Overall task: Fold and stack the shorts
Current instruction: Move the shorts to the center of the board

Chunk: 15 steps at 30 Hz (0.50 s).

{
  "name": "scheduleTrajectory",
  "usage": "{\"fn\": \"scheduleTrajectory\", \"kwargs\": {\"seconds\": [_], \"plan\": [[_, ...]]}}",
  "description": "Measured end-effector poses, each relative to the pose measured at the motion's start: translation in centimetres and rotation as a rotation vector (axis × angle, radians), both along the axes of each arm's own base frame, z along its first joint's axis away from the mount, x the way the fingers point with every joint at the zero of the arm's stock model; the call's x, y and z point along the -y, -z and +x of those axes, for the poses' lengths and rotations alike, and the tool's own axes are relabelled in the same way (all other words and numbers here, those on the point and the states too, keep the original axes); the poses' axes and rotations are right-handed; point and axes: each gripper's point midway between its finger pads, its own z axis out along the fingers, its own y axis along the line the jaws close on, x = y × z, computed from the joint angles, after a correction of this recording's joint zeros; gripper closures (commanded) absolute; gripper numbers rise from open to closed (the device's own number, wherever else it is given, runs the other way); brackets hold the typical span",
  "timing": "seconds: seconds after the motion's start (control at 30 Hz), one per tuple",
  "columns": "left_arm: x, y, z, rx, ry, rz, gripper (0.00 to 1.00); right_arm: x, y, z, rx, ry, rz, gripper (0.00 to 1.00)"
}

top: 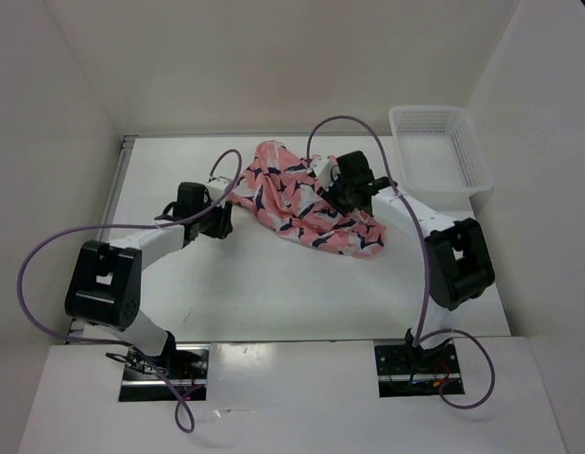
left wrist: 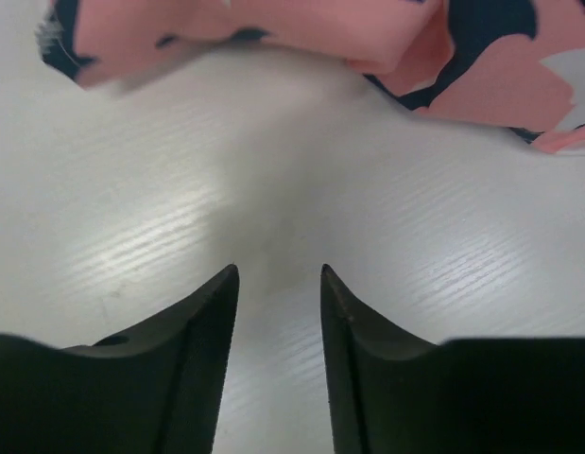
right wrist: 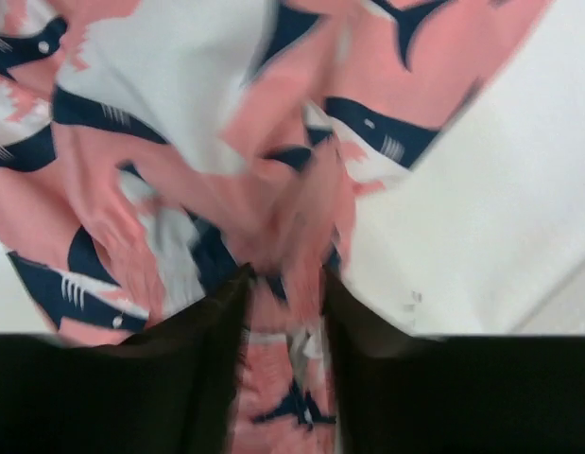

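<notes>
The salmon-pink shorts with navy-and-white shark shapes lie crumpled at the table's middle back, with one part bunched up and raised. My right gripper is over them. In the right wrist view its jaws are open above a bunched fold of the shorts, and the picture is blurred. My left gripper sits just left of the shorts' near-left edge. In the left wrist view it is open and empty over bare table, with the edge of the shorts a little ahead of the fingertips.
A white perforated plastic basket stands at the back right, close to the right arm's elbow. White walls enclose the table on the left, back and right. Purple cables loop off both arms.
</notes>
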Motion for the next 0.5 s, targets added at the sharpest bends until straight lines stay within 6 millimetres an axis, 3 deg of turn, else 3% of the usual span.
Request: {"fn": "scheduleTrajectory", "kwargs": {"seconds": [0.07,0.17,0.2,0.33,0.5], "plan": [[0.0,-1.2,0.2,0.035,-0.001,-0.002,0.34,1.0,-1.8,0.1,0.016,0.011,0.009,0.19],[0.0,-1.9,0.3,0.054,-0.002,-0.004,0.28,2.0,-4.2,0.8,0.053,0.034,0.033,0.19],[0.0,-1.9,0.4,0.054,-0.002,-0.005,0.27,1.9,-4.6,0.8,0.06,0.035,0.038,0.27],[0.0,-2.0,0.5,0.058,-0.003,-0.005,0.23,-0.9,-4.7,-0.3,0.056,-0.022,0.05,0.45],[-0.2,-2.3,0.9,0.078,-0.013,0.0,0.22,-4.8,-2.4,-3.7,0.005,-0.122,0.038,0.47]]}}
